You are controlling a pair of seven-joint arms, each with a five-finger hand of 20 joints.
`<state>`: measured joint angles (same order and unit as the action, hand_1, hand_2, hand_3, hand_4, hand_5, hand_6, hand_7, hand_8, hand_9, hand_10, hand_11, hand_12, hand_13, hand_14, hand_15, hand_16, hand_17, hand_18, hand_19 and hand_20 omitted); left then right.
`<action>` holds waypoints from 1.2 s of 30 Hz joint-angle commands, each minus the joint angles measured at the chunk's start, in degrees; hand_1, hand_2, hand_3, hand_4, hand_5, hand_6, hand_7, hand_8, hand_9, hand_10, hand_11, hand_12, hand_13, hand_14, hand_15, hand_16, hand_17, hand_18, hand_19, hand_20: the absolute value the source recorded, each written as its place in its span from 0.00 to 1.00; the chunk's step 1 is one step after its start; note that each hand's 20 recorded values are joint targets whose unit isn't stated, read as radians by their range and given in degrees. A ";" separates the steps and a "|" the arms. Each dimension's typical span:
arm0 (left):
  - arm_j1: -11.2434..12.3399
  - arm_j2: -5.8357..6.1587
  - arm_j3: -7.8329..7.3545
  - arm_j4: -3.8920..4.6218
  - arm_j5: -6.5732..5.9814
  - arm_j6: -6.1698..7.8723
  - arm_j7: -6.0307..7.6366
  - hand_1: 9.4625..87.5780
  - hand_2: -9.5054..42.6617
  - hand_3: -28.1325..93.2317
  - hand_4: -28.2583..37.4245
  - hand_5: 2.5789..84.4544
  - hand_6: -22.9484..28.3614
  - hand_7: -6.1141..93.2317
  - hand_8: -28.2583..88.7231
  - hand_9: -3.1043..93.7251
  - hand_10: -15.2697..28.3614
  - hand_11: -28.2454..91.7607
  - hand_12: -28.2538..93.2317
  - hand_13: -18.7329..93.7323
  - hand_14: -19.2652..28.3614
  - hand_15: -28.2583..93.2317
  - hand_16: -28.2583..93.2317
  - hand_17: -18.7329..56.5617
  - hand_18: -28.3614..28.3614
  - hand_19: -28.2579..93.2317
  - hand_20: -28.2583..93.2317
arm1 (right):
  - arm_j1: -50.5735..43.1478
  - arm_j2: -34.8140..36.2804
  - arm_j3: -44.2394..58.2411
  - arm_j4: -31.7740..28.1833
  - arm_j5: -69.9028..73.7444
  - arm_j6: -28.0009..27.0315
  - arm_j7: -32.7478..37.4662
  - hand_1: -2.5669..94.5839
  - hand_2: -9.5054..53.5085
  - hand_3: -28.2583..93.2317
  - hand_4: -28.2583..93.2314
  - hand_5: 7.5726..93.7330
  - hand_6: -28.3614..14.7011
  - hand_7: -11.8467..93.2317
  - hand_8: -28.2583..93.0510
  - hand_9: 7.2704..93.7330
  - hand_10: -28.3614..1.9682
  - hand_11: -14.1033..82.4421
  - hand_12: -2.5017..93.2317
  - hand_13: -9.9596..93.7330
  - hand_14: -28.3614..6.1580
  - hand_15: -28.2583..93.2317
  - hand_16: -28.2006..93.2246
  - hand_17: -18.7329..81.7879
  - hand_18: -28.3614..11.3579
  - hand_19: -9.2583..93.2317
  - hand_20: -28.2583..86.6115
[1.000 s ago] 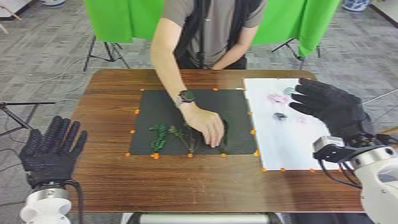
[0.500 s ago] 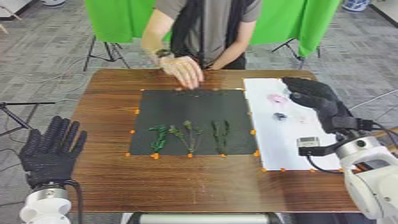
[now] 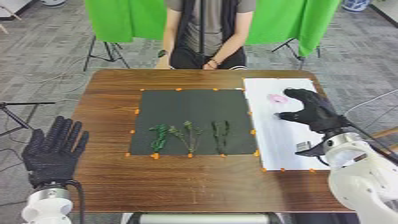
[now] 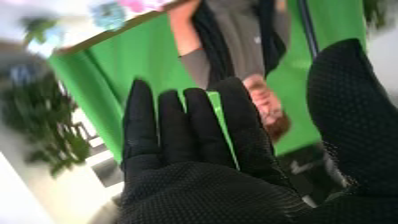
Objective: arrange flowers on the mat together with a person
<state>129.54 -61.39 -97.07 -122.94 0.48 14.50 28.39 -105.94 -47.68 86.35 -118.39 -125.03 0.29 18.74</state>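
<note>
- Left of the black mat (image 3: pixel 173 107), well apart from it, I have my left hand (image 3: pixel 51 156), released, fingers straight, grasping nothing.
- On the mat's near left part lies a curly green sprig (image 3: pixel 160 138).
- Just right of that, also on the mat, I see a thin budded stem (image 3: pixel 190 140).
- Farther right on the mat are the narrow leafy stems (image 3: pixel 221 135).
- Right of the mat, a pink flower (image 3: pixel 277 99) lies on the white sheet (image 3: pixel 282 142).
- Also right of the mat, my right hand (image 3: pixel 313 112) is over the sheet, released, thumb apart from straight fingers.
</note>
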 commanded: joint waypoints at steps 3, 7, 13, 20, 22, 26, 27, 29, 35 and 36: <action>1.21 -0.21 0.41 0.08 -0.03 0.35 -0.50 0.22 0.39 0.86 0.00 0.56 0.61 0.20 0.15 0.44 0.65 0.38 0.28 0.43 0.68 0.43 0.18 0.17 0.75 0.53 0.31 | 14.22 3.27 -12.09 7.68 -7.98 -4.65 5.35 0.39 0.00 0.89 0.00 0.37 0.51 0.25 0.14 0.34 0.44 0.22 0.13 0.46 0.49 0.36 0.39 0.36 0.31 0.71 0.42; 1.27 -0.30 0.56 0.07 -0.35 0.62 -0.46 0.22 0.39 0.86 0.00 0.56 0.62 0.20 0.15 0.44 0.65 0.38 0.28 0.43 0.68 0.43 0.18 0.18 0.74 0.53 0.30 | 18.96 2.66 -16.20 10.36 -9.25 -7.41 8.00 0.42 0.00 0.89 0.00 0.41 0.53 0.26 0.13 0.38 0.45 0.24 0.14 0.49 0.50 0.40 0.38 0.40 0.29 0.77 0.46; 1.21 -0.67 0.80 0.34 -0.15 1.07 -1.00 0.22 0.40 0.86 0.00 0.56 0.62 0.20 0.15 0.44 0.66 0.39 0.28 0.43 0.68 0.43 0.18 0.18 0.74 0.53 0.30 | 24.34 0.67 -20.03 13.47 -7.00 -16.96 14.01 0.47 0.00 0.88 0.00 0.50 0.56 0.27 0.13 0.48 0.52 0.27 0.15 0.56 0.52 0.45 0.37 0.44 0.26 0.83 0.50; 1.21 -1.16 0.71 0.56 -0.22 1.43 -1.51 0.22 0.40 0.86 0.00 0.56 0.62 0.20 0.15 0.45 0.66 0.39 0.28 0.43 0.68 0.43 0.17 0.18 0.74 0.53 0.30 | 25.77 -0.54 -21.88 16.40 -6.21 -21.86 14.31 0.50 0.00 0.87 0.00 0.54 0.57 0.27 0.13 0.51 0.50 0.27 0.15 0.59 0.51 0.48 0.37 0.48 0.26 0.85 0.54; 1.18 -1.28 0.66 0.69 -0.18 1.88 -1.60 0.22 0.40 0.86 0.00 0.56 0.62 0.20 0.15 0.45 0.66 0.39 0.28 0.43 0.68 0.43 0.17 0.18 0.74 0.53 0.30 | 25.44 -0.49 -22.48 17.04 -5.41 -18.78 13.66 0.51 0.00 0.86 0.00 0.57 0.58 0.28 0.13 0.54 0.52 0.28 0.15 0.60 0.52 0.48 0.36 0.50 0.27 0.86 0.54; 1.14 -1.66 0.56 0.82 -0.54 2.00 -1.89 0.22 0.40 0.86 0.00 0.56 0.62 0.20 0.15 0.45 0.66 0.39 0.28 0.43 0.68 0.43 0.17 0.18 0.74 0.53 0.30 | 24.34 -0.79 -23.04 16.98 -7.25 -17.42 12.45 0.58 0.00 0.80 0.00 0.65 0.62 0.37 0.20 0.67 0.52 0.34 0.21 0.69 0.55 0.52 0.40 0.54 0.29 0.86 0.57; 1.02 -1.70 0.51 0.88 -0.54 2.06 -2.11 0.22 0.40 0.86 0.00 0.56 0.62 0.20 0.15 0.45 0.66 0.39 0.28 0.43 0.68 0.43 0.17 0.18 0.74 0.53 0.30 | 24.22 -0.78 -23.37 17.08 -7.45 -17.22 12.49 0.60 0.00 0.77 0.00 0.66 0.62 0.40 0.21 0.71 0.53 0.34 0.25 0.70 0.57 0.52 0.43 0.54 0.28 0.87 0.58; 0.94 -1.83 0.50 0.97 -0.76 2.05 -2.16 0.22 0.40 0.86 0.00 0.56 0.62 0.20 0.15 0.45 0.66 0.39 0.28 0.43 0.68 0.43 0.17 0.18 0.74 0.53 0.30 | 23.86 -0.83 -23.90 17.33 -8.20 -16.24 12.03 0.62 0.00 0.76 0.00 0.68 0.64 0.43 0.22 0.76 0.55 0.30 0.32 0.72 0.57 0.53 0.48 0.55 0.27 0.87 0.59; 0.98 -1.93 0.70 0.95 -0.50 1.90 -2.29 0.22 0.41 0.86 0.00 0.56 0.62 0.20 0.15 0.45 0.66 0.39 0.28 0.43 0.68 0.43 0.17 0.18 0.74 0.53 0.30 | 23.75 -0.38 -24.58 16.23 -8.42 -12.07 10.92 0.66 0.00 0.76 0.00 0.75 0.66 0.47 0.24 0.88 0.59 0.25 0.46 0.77 0.58 0.55 0.55 0.55 0.26 0.87 0.61; 0.97 -1.83 0.71 0.89 -0.28 2.04 -2.33 0.22 0.41 0.86 0.00 0.56 0.62 0.20 0.15 0.45 0.66 0.39 0.28 0.43 0.68 0.43 0.17 0.18 0.74 0.53 0.30 | 23.87 -0.37 -24.81 15.67 -8.56 -10.34 10.92 0.66 0.00 0.76 0.00 0.76 0.66 0.47 0.25 0.88 0.58 0.25 0.46 0.78 0.57 0.55 0.55 0.55 0.26 0.87 0.61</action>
<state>129.85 -62.72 -96.69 -122.49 0.25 15.99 26.74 -81.12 -48.13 62.81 -101.55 -132.47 -14.68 30.99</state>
